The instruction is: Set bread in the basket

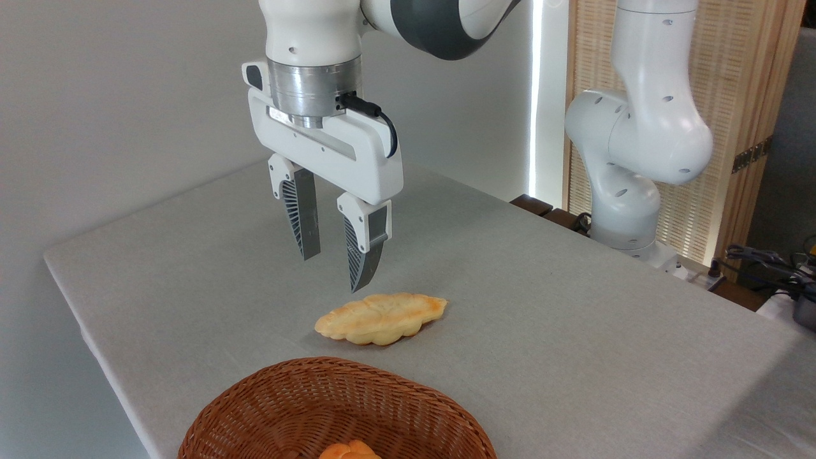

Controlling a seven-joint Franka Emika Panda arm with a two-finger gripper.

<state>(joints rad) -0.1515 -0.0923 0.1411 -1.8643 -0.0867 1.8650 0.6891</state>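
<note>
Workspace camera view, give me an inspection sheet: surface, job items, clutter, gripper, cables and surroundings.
Surface: grey cloth-covered table, no spills seen.
Job's things: leaf-shaped bread lies flat on the table, outside the wicker basket, which sits at the near edge, partly cut off by the frame.
Clutter: an orange-brown bun lies inside the basket; nothing else seen.
Grippers: gripper open, empty, hovering above and just behind the bread, not touching it.
Cables: black cable on the gripper body; dark cables off the table at right.
Surroundings: white wall, slatted wooden screen, robot base.
</note>
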